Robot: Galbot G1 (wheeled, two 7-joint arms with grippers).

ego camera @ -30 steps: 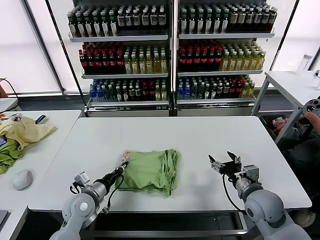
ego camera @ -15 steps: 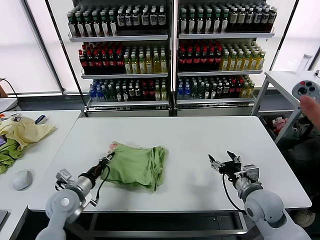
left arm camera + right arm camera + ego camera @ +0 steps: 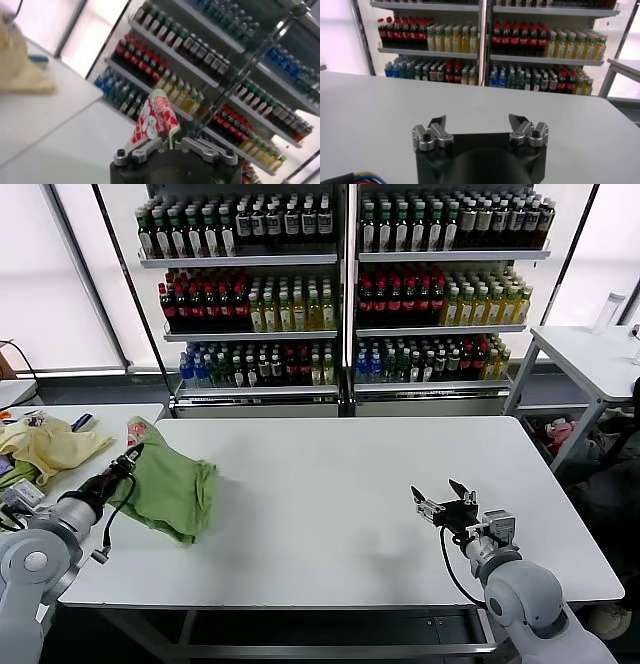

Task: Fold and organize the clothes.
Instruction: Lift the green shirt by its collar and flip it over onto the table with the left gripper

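We note soft matt cloth in the green shirt point(image 3: 172, 487), pinched in the left gripper point(image 3: 167, 142); smooth matt white table point(image 3: 330, 484) under it; fingers point(image 3: 431, 134) dull metal.

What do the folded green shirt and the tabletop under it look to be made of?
Folded green shirt: soft knit fabric, probably cotton jersey, matte; it droops and creases where the left gripper pinches it. Its red-and-pink patch looks printed on. Tabletop: hard, smooth white board, likely laminate, with a faint sheen.
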